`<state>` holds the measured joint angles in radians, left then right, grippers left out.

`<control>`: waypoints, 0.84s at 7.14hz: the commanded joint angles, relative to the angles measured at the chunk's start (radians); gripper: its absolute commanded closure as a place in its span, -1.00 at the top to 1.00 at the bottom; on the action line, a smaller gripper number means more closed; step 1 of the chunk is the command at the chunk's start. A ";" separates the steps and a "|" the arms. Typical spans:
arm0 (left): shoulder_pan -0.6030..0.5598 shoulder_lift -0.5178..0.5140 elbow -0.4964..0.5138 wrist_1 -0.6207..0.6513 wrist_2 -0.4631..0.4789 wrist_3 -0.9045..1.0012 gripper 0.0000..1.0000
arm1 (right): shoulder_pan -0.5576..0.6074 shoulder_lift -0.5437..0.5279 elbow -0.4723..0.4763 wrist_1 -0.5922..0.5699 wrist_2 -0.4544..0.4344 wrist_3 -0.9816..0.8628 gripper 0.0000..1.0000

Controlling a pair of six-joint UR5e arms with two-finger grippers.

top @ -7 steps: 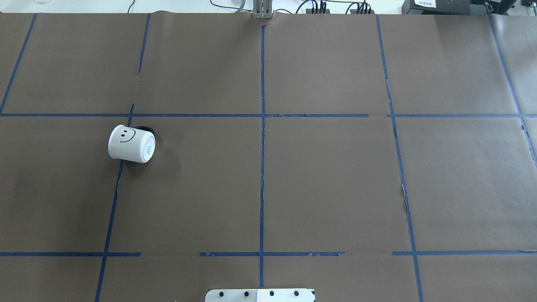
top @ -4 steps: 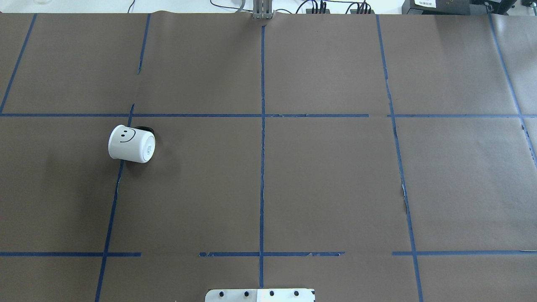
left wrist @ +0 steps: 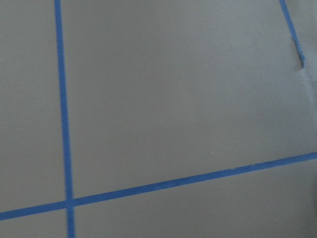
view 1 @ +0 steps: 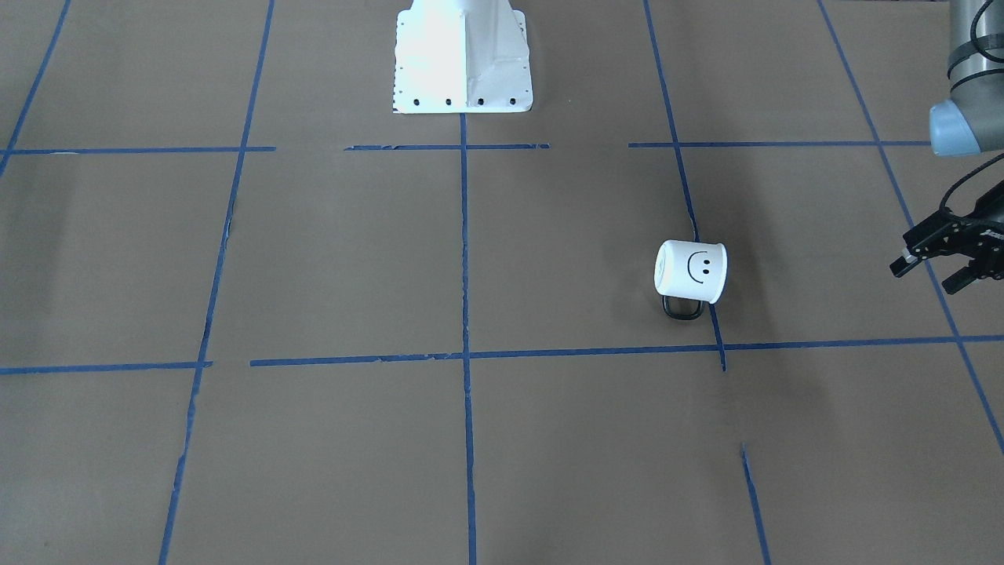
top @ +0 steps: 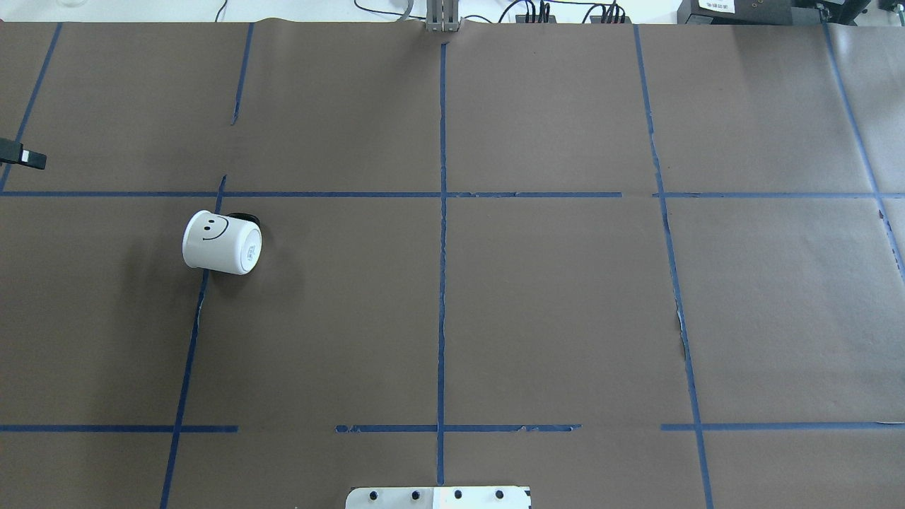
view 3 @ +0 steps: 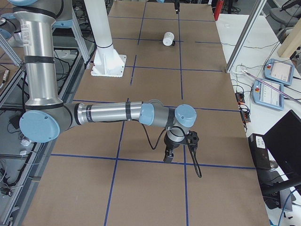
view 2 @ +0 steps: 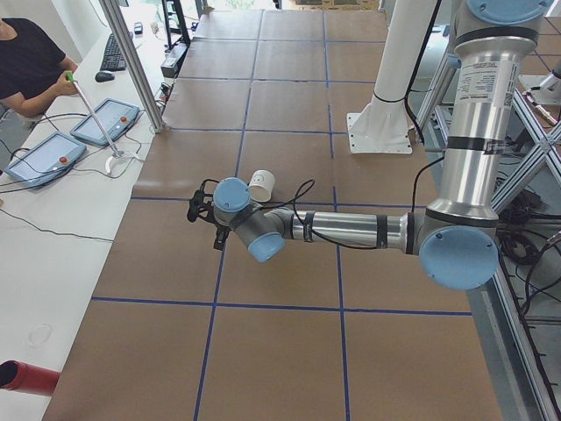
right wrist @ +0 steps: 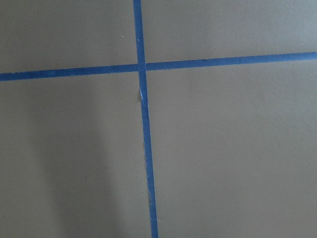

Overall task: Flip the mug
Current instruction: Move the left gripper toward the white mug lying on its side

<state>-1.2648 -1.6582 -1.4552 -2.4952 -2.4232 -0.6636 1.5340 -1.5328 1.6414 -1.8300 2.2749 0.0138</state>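
Note:
The white mug (top: 221, 242) with a black smiley face lies on its side on the brown table, left of centre. Its base points toward the table's middle and its black handle (view 1: 682, 308) rests on the paper. It also shows in the front view (view 1: 690, 271), the left view (view 2: 260, 185) and the right view (view 3: 168, 38). My left gripper (view 1: 925, 277) hovers open and empty to the mug's outer side, well apart from it; one fingertip (top: 25, 157) shows at the overhead view's left edge. My right gripper (view 3: 181, 149) shows only in the right side view, far from the mug; it is open.
The white robot base (view 1: 461, 55) stands at the table's near-robot edge. Blue tape lines (top: 442, 247) divide the brown paper into squares. Operators' control pads (view 2: 105, 121) sit on a white bench beyond the table's far edge, and a person is beside it.
A fingertip of my left gripper has come into the overhead view at its left edge. The mug has not moved.

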 commanded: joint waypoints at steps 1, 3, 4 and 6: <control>0.024 -0.017 0.019 -0.120 -0.002 -0.068 1.00 | 0.000 0.000 0.000 0.000 0.000 0.000 1.00; 0.085 -0.034 0.025 -0.232 0.009 -0.318 1.00 | 0.000 0.000 0.000 0.000 0.000 0.000 1.00; 0.112 -0.050 0.044 -0.270 0.016 -0.391 1.00 | 0.000 0.000 0.000 0.000 0.000 0.000 1.00; 0.134 -0.074 0.119 -0.386 0.013 -0.480 1.00 | 0.000 0.000 0.000 0.000 0.000 0.000 1.00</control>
<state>-1.1443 -1.7183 -1.3781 -2.8093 -2.4089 -1.0665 1.5340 -1.5324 1.6414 -1.8301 2.2749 0.0138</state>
